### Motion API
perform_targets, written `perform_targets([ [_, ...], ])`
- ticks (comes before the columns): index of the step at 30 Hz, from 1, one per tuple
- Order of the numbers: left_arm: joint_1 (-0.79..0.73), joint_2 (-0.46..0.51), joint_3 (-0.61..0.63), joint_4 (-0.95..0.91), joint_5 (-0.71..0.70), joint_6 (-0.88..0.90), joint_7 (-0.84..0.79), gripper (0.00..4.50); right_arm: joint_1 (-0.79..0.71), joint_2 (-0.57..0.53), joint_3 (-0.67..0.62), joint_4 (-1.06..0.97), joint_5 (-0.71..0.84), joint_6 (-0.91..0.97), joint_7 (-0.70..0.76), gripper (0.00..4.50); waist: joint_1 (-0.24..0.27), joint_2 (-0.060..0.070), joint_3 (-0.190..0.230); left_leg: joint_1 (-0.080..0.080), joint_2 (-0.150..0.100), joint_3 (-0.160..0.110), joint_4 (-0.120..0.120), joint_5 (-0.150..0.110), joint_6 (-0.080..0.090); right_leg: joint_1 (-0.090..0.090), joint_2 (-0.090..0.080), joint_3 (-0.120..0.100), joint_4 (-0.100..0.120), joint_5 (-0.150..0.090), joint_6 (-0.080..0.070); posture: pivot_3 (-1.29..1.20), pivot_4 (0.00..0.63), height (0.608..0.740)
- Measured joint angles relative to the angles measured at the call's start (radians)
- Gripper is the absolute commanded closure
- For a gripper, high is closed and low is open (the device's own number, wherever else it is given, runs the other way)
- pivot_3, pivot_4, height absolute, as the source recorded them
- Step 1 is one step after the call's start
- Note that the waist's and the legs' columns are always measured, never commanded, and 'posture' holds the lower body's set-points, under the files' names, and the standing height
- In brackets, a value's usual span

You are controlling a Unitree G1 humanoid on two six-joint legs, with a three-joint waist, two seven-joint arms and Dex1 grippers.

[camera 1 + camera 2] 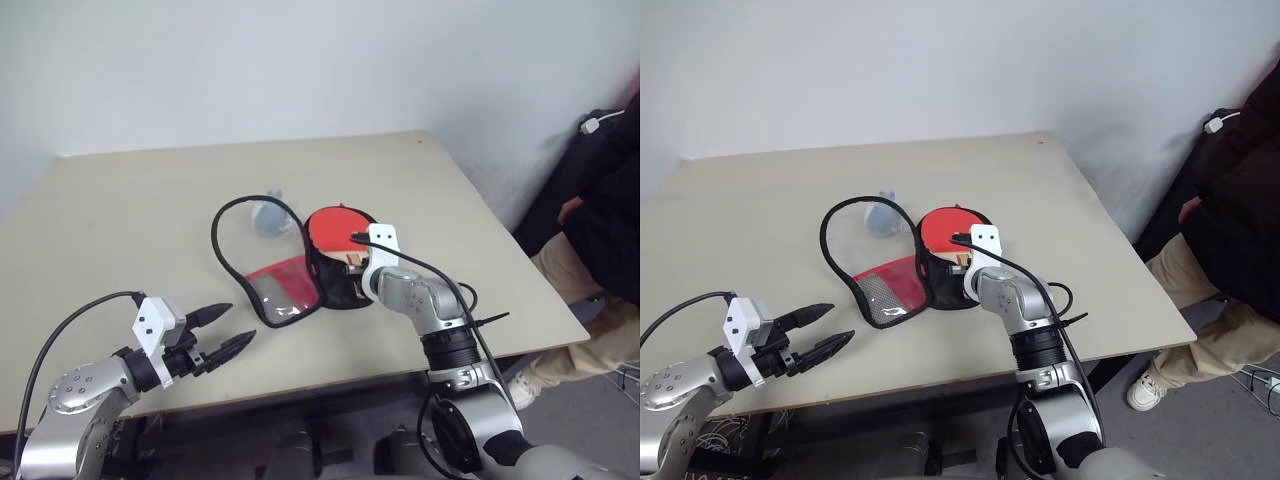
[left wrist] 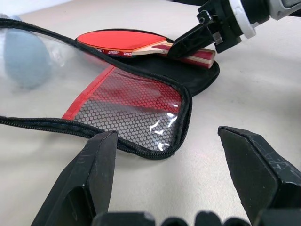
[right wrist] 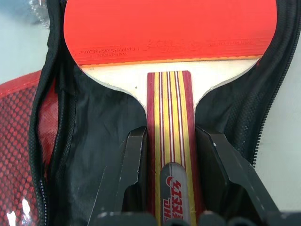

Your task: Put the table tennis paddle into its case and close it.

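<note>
The case (image 1: 282, 282) lies opened flat in the middle of the table, its clear half with the red panel folded out toward the left. On its black half (image 3: 89, 141) rests the table tennis paddle (image 1: 334, 228), red face up and handle pointing toward me. My right gripper (image 3: 171, 136) is shut on the striped wooden handle (image 3: 170, 108), and it also appears as the right gripper (image 2: 188, 44) in the left wrist view. Near the table's front left edge my left gripper (image 1: 228, 328) is open and holds nothing, a short way from the case's clear half (image 2: 136, 113).
A small pale blue-grey soft lump (image 1: 270, 215) sits under the clear half's far side. A seated person (image 1: 600, 220) in dark top and tan trousers is beyond the table's right edge. The beige table (image 1: 130, 220) reaches a white wall behind.
</note>
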Motion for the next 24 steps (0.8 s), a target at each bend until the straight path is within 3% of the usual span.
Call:
perform_targets([
  [4, 0.0, -0.004, 0.0, 0.0, 0.0, -0.001, 0.002, 0.88, -0.022, -0.002, -0.004, 0.039, 0.014, -0.024, -0.022, 3.35, 0.001, 0.0, 0.0, 0.0, 0.0, 0.0, 0.001, 0.0, 0.0, 0.0, 0.0, 0.0, 0.0, 0.0, 0.0, 0.0, 0.0, 0.725],
  [15, -0.004, -0.008, -0.001, 0.01, 0.001, -0.002, 0.006, 0.88, -0.048, -0.004, -0.025, 0.004, 0.067, -0.004, -0.067, 0.13, -0.001, 0.0, 0.0, 0.0, 0.0, 0.0, 0.0, 0.0, 0.0, 0.0, 0.0, 0.0, 0.0, 0.001, 0.0, 0.0, 0.0, 0.725],
  [17, -0.006, -0.008, -0.001, 0.014, 0.0, -0.002, 0.005, 0.88, -0.052, -0.005, -0.02, -0.031, 0.079, 0.018, -0.056, 0.05, -0.001, 0.0, 0.0, 0.0, 0.0, 0.0, 0.0, 0.0, 0.0, 0.0, 0.0, 0.0, 0.0, 0.001, 0.0, 0.0, 0.0, 0.725],
  [20, -0.01, -0.006, 0.002, 0.038, -0.007, 0.01, 0.001, 0.88, -0.069, -0.023, 0.055, -0.165, 0.114, 0.05, 0.083, 0.05, -0.003, 0.001, 0.001, 0.0, 0.001, 0.0, 0.0, 0.002, 0.003, -0.001, 0.001, 0.001, 0.0, 0.001, 0.0, 0.0, 0.0, 0.725],
  [24, -0.028, -0.005, 0.019, 0.055, -0.035, 0.053, 0.003, 0.88, -0.1, -0.156, 0.135, -0.39, 0.178, 0.052, 0.308, 0.05, 0.008, -0.001, 0.0, 0.001, 0.001, -0.003, -0.001, 0.0, 0.0, 0.0, 0.0, -0.003, -0.003, 0.0, 0.0, 0.0, 0.0, 0.725],
])
